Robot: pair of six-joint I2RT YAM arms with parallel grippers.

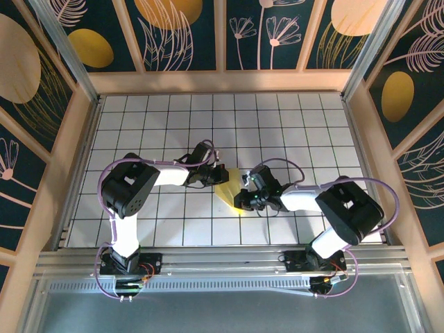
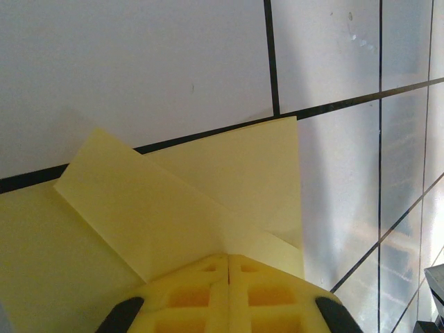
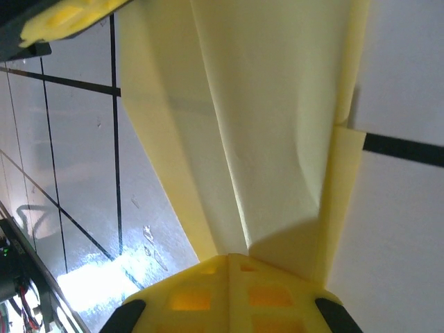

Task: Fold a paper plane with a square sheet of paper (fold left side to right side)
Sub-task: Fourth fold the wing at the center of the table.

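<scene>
The white gridded surface [image 1: 139, 125] carries the creased yellow sheet of paper [image 1: 229, 191] just 6 o'clock of centre. Its long axis runs roughly 12 to 5 o'clock and narrows toward 5. The left hand [image 2: 229, 267] at its 10 o'clock edge and the right hand [image 3: 229, 267] at 3 o'clock have fingers pressed together, tips against the paper.

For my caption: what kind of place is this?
Probably a robot test cell: a white gridded table, patterned wall panels around it, and a left arm and right arm bolted at its near edge.

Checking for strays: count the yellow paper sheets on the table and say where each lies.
1. The folded sheet lies on the table between the left pincer and right pincer, both shut; more may hide beneath them.
</scene>
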